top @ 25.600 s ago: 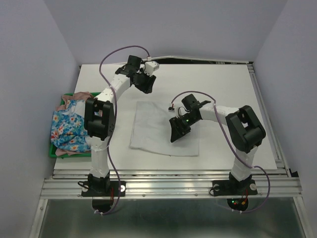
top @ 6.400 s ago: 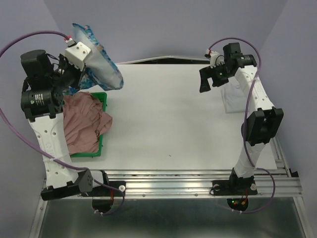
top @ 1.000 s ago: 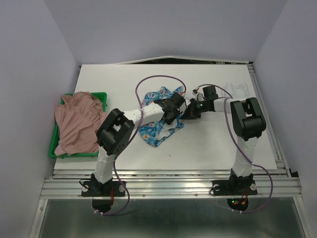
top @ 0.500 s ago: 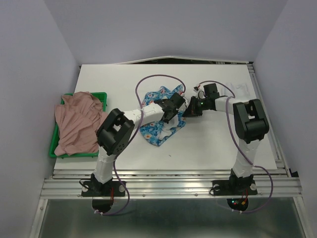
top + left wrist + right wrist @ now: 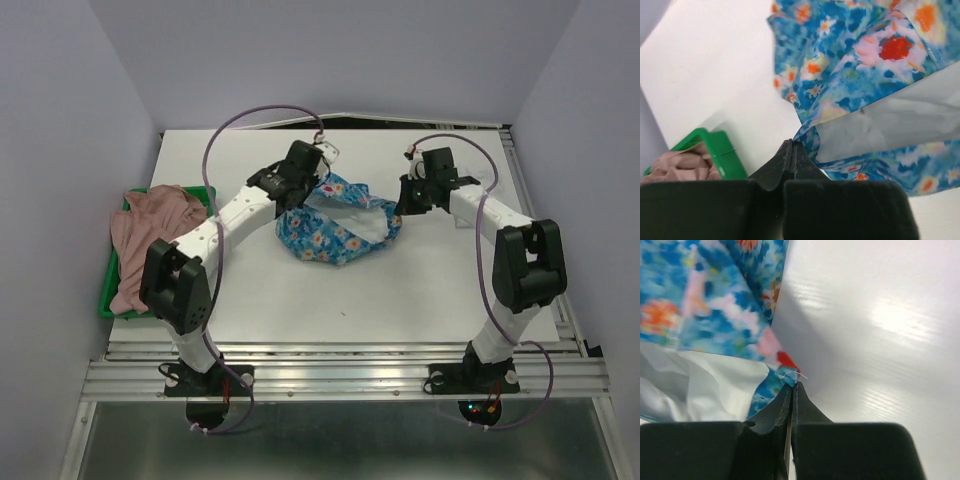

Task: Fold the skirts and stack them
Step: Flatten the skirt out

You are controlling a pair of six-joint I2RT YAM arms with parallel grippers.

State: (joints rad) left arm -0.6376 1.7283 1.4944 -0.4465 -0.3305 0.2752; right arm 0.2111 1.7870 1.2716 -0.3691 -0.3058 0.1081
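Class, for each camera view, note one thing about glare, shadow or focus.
Top external: even light, and the blue floral skirt casts only a faint shadow. Left wrist: the left claw is a dark, soft-edged mass near the lens. Right wrist: bright glare patches on the white table.

Overhead view from behind; two close wrist views, all on the blue skirt point(image 5: 335, 237).
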